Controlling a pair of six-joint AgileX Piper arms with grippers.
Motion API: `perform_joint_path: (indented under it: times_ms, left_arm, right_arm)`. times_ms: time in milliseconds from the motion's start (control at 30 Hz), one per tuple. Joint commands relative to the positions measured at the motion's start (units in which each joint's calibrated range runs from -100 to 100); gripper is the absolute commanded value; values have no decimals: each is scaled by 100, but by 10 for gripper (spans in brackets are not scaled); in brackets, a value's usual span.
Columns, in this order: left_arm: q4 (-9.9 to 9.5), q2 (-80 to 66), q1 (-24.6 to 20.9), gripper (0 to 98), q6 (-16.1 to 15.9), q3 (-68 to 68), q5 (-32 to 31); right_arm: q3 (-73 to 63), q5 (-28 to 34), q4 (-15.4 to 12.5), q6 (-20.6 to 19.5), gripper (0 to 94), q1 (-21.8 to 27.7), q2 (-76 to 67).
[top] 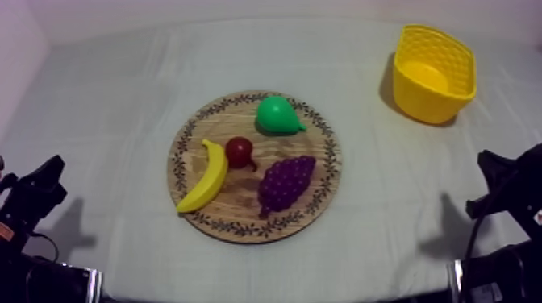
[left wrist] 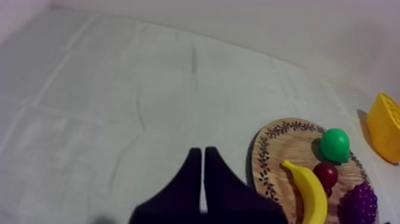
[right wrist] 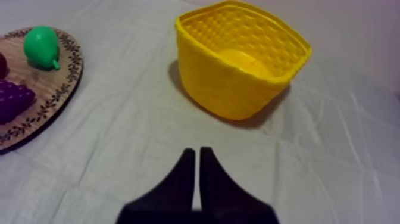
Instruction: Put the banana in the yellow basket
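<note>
**A:** Where does the banana (top: pixel 206 177) lie?

**B:** On the wooden board (top: pixel 242 216), along its left side as seen from above. It lies flat and curved. One end is at the patterned rim nearest the camera, and the other is just beside the small red fruit (top: pixel 239 151).

**A:** What else sits on that board?

**B:** A green pear (top: pixel 277 115) on the far part and a bunch of grapes (top: pixel 286 182) on the right part, near the small red fruit. All four rest on the wood.

**A:** And the yellow basket (top: pixel 427 101)?

**B:** It stands upright on the desk (top: pixel 105 97) at the far right, well apart from the board, with its mouth facing up.

**A:** What of the left claw (left wrist: pixel 203 150)?

**B:** It is clenched on nothing. Its two black fingers lie together as a narrow wedge over the bare cloth. The board with the banana lies beside and beyond it, apart from the fingers.

**A:** The right claw (right wrist: pixel 197 151)?

**B:** Likewise clenched with nothing in it, its fingers pressed side by side. It hangs over the cloth with the basket ahead of it and the board's edge off to the side, touching neither.

**A:** Where do the arms show from above?

**B:** Low at the near edge of the desk, the left arm (top: pixel 32 201) at the left corner and the right arm (top: pixel 508 181) at the right corner. Both are apart from the board.
</note>
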Motion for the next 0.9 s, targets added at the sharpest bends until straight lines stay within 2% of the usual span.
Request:
perform_joint_path:
  times_ms: [0, 200, 333, 467, 867]
  left_arm:
    - [-1, 0, 1, 1, 0, -3, 0]
    - [-1, 0, 1, 1, -1, -3, 0]
    - [-1, 0, 1, 1, -1, -3, 0]
    - [-1, 0, 1, 1, 1, -3, 0]
    - [-1, 0, 1, 1, 1, -3, 0]
  right_arm:
    - [-175, -28, -80, -35, 18, -32, 199]
    - [-1638, 573, -574, 124, 11, -79, 1390]
    - [-2997, 1257, -738, -13, 7, -253, 2328]
    - [-4105, 1577, -749, -361, 25, -542, 3140]
    - [-6602, 2357, -587, -1334, 4, -1490, 5249]
